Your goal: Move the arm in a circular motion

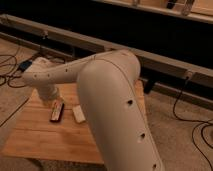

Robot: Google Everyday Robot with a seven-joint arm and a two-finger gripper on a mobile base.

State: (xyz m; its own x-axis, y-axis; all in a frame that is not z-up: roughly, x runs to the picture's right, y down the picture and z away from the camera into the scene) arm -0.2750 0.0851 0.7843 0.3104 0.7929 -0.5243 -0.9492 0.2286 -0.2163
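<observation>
The arm [112, 95] is large, smooth and cream-white, with small dark screw holes. Its thick segment rises from the bottom right to a rounded elbow [122, 60] at the middle. A thinner segment runs left from there and bends down over the table's back left part. The gripper [50, 96] is at that lower end, well above the wooden table [45, 137], mostly hidden by the wrist.
A dark reddish flat object [56, 111] and a small white object [78, 113] lie on the table below the wrist. Cables [10, 65] trail on the carpet at left and at right [200, 130]. A dark wall with a long pale rail [165, 62] runs behind.
</observation>
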